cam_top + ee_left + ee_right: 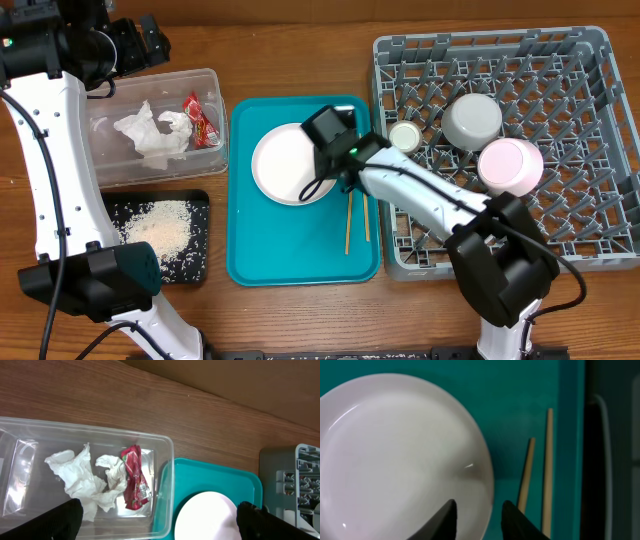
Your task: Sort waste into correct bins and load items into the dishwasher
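A pale pink plate (285, 165) (395, 455) (205, 517) lies on the teal tray (300, 250), with two chopsticks (349, 225) (547, 470) beside it to the right. My right gripper (338, 172) (479, 517) hovers over the plate's right rim, its jaws apart with the rim between them and nothing gripped. My left gripper (145, 45) (165, 522) stands wide open above the clear tub (205, 80) (165, 475), which holds crumpled napkins (150, 135) (80, 480) and a red wrapper (203, 118) (134, 477). Rice scraps (160, 230) lie in the black tray (195, 265).
The grey dish rack (600, 60) at the right holds a grey-white bowl (472, 120), a pink bowl (510, 165) and a small white cup (405, 137) near its left side. The right arm reaches across the rack's front left corner.
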